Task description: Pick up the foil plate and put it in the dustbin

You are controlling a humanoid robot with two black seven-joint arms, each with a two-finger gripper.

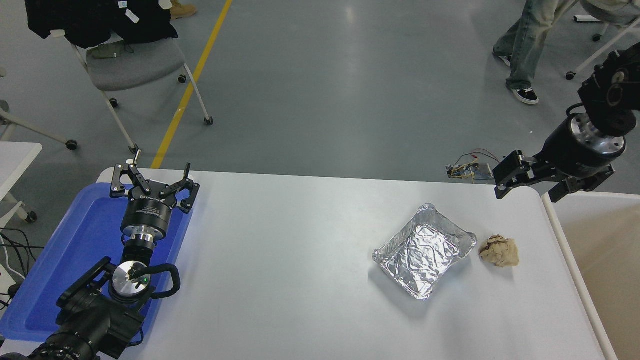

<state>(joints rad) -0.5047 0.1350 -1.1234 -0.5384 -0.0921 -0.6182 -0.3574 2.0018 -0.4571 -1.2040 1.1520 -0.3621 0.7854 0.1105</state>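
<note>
Head view: foil plate (424, 250) lies well apart from right hand (530, 187).

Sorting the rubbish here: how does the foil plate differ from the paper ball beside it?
The foil plate is shiny silver; the paper ball is matt tan. The plate is a shallow open tray, the ball a crumpled lump. The plate is clearly larger. Both rest untouched on the white table.

Paper ball (499, 251) just beside foil plate (424, 250).
</note>
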